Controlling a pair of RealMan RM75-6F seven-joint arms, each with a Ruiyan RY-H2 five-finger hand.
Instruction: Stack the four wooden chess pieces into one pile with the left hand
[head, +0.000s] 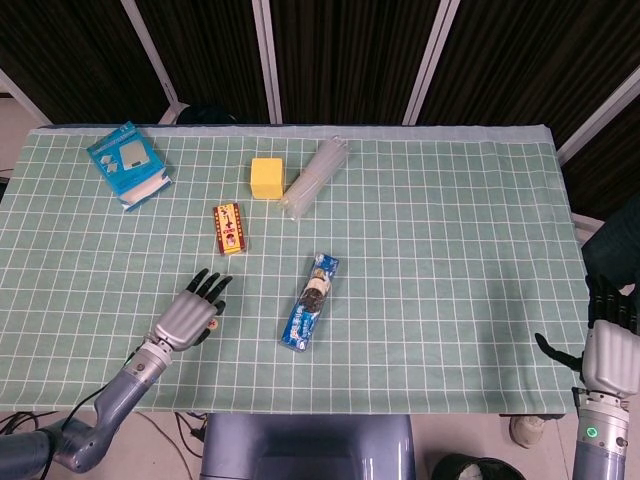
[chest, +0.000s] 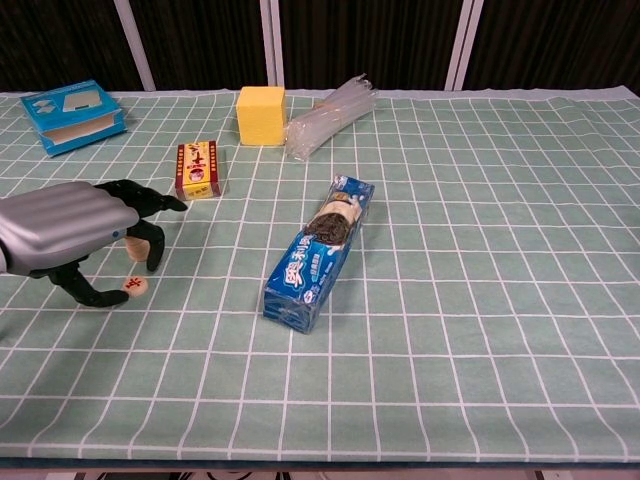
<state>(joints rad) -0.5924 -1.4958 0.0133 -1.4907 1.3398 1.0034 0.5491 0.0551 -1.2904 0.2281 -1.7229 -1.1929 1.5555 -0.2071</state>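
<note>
Left robot hand (chest: 70, 235) hovers over the worktop (chest: 480, 250), fingers arched apart, holding nothing I can make out. One chess piece (chest: 134, 286) lies flat by the thumb; a second (chest: 133, 243) sits partly hidden under the fingers. Pinch by the rim, lift straight, centre before release.

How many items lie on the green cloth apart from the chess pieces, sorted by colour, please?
Blue: 2, the blue box and the blue snack packet
Yellow: 1, the yellow block
Red and yellow: 1, the small card box
Clear: 1, the clear plastic bundle
Total: 5
</note>
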